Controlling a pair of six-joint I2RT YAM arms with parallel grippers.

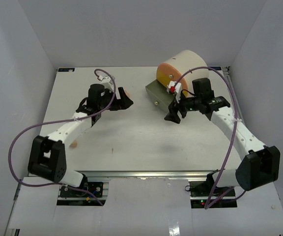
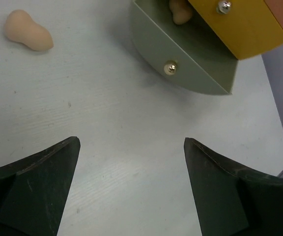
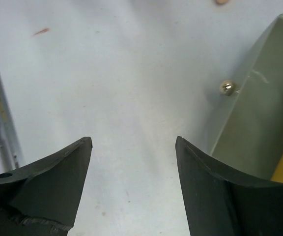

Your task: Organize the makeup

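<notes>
My left gripper point(image 1: 125, 102) point(image 2: 131, 147) is open and empty, well above the bare table. A peach egg-shaped sponge point(image 2: 27, 35) lies ahead of it to the left, apart from the fingers; it shows beside the gripper in the top view point(image 1: 123, 90). A second sponge point(image 2: 181, 11) lies inside the open olive drawer point(image 2: 190, 59) point(image 1: 157, 93). My right gripper point(image 1: 174, 115) point(image 3: 133, 147) is open and empty over the table, beside the drawer's front point(image 3: 254, 123). Another peach piece point(image 1: 73, 144) lies by my left forearm. No palettes or lipstick tubes are in view.
The big cream cylinder point(image 1: 188, 61) with its orange-yellow front point(image 2: 244, 24) stands at the back right, above the pulled-out drawer with its round knob point(image 3: 227, 87). White walls close the table on three sides. A metal rail point(image 1: 146, 174) runs along the near edge.
</notes>
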